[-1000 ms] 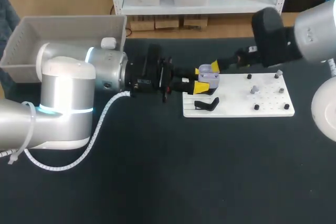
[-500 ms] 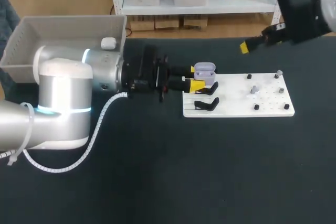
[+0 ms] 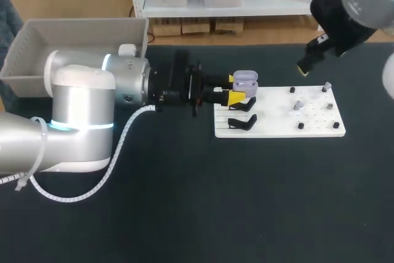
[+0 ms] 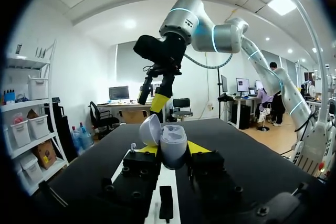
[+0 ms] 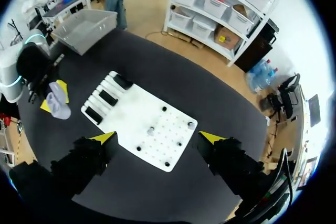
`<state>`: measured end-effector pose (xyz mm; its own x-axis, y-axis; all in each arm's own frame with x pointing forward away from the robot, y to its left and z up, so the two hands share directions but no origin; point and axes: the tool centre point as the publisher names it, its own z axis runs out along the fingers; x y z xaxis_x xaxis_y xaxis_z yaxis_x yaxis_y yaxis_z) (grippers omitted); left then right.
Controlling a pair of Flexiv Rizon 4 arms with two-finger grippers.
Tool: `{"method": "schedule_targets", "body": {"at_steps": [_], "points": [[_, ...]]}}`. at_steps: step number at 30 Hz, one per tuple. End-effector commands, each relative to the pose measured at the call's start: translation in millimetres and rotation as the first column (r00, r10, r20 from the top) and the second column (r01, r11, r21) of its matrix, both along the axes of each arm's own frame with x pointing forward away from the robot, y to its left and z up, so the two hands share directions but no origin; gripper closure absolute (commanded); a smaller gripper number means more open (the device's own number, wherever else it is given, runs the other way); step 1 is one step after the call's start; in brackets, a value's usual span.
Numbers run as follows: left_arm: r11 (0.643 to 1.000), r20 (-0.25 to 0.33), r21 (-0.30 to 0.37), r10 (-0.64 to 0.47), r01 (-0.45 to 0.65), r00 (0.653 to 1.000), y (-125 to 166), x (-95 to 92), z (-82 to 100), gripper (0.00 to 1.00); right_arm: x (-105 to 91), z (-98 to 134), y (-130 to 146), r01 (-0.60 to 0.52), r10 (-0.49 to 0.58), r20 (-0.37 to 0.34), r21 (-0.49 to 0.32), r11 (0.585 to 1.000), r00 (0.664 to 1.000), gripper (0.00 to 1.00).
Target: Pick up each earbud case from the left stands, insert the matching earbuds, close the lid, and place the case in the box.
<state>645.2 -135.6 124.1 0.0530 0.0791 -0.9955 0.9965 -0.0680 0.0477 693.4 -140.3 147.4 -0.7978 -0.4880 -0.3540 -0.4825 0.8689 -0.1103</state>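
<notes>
Over the edge of the board in the head view, the left gripper clamps the open case; a slack hold may tilt it. Left wrist: the right gripper could knock the raised lid shut. Right wrist: that gripper hangs spread, empty, above the board.

We see a pale lilac earbud case and bright yellow tips on our left gripper. The board is white, its stands black, the table black. At the upper left, the box is grey and the second case white.
</notes>
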Motion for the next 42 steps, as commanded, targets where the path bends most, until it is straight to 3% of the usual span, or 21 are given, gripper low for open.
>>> {"method": "schedule_targets", "body": {"at_steps": [1, 17, 42], "points": [[1.0, -0.001, 0.003, 0.003, -0.003, 1.0, -2.6, 1.0, 0.4, 1.0, 10.8, -7.9, -1.5, 0.027, -0.028, -0.022, -0.044, 0.999, 0.999, 0.0], [1.0, -0.001, 0.003, 0.003, -0.003, 1.0, -2.6, 1.0, 0.4, 1.0, 21.2, -45.8, -34.5, 0.087, -0.09, -0.111, -0.029, 0.996, 0.99, 0.0], [1.0, -0.001, 0.003, 0.003, -0.003, 1.0, -2.6, 1.0, 0.4, 1.0, 24.5, -50.3, -34.8, 0.11, -0.113, -0.103, -0.031, 0.993, 0.988, 0.0]]}}
